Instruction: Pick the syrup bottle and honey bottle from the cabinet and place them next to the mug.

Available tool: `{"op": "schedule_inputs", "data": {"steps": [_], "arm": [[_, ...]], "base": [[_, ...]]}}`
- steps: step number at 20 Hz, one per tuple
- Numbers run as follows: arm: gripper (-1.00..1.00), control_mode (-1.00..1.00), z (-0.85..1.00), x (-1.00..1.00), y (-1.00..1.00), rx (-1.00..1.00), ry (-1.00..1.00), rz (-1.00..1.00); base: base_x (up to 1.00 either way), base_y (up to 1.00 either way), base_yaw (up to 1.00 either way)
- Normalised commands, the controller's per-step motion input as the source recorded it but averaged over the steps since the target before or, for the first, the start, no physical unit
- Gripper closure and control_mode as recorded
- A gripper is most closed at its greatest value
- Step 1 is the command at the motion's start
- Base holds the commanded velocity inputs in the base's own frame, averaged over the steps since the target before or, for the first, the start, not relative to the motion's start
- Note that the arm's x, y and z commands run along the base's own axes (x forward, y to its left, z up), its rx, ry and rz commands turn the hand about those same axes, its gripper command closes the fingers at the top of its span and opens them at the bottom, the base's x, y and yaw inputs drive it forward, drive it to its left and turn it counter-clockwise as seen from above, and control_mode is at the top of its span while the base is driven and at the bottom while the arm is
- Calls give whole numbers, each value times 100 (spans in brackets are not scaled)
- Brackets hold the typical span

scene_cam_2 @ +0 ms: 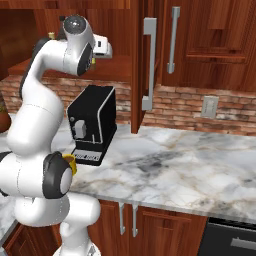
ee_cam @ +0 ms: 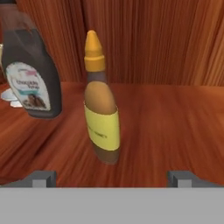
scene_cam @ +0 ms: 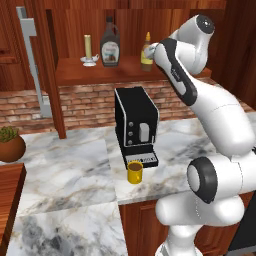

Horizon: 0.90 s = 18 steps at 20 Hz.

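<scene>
The honey bottle (ee_cam: 102, 114) stands upright on the cabinet (scene_cam: 100, 75) shelf board, its long axis vertical and its yellow pointed cap up, the yellowish label facing the hand camera. In the hand view it sits between the two finger tips of the gripper (ee_cam: 112, 178), which are spread as wide as they go, one at each lower corner; they hold nothing and touch nothing, and the bottle stands just beyond them. From the left base view the white arm reaches up to the shelf with its wrist right beside the honey bottle (scene_cam: 147, 53), partly covering it.

The syrup bottle (ee_cam: 29, 70) stands upright to the left of the honey bottle, near it but apart, neck and black cap up and its white-and-red label turned forward. Left of it again on the shelf is a cream candle (scene_cam: 88, 50) on a white holder.

Below the shelf, a black coffee machine (scene_cam: 135, 122) rests on the marble counter (scene_cam: 65, 170), backed by a brick wall (scene_cam: 90, 102). The yellow mug (scene_cam: 134, 171) stands upright just in front of the machine's base. A potted plant (scene_cam: 10, 144) sits at the counter's left edge. In the right base view, wooden cupboard doors with long grey handles (scene_cam_2: 148, 62) hang above the counter.
</scene>
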Motion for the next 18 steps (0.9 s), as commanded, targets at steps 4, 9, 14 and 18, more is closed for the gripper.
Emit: {"op": "schedule_inputs", "data": {"steps": [4, 9, 14, 18], "arm": [[-100, -100, 0, 4, 0, 0, 1, 6], [-100, -100, -2, 6, 0, 0, 0, 2], [-100, -100, -7, 19, 4, 0, 1, 1], [-100, -100, -9, 14, 12, 0, 1, 0]], "base": [[0, 0, 0], [0, 0, 0], [0, 0, 0], [0, 0, 0]]}}
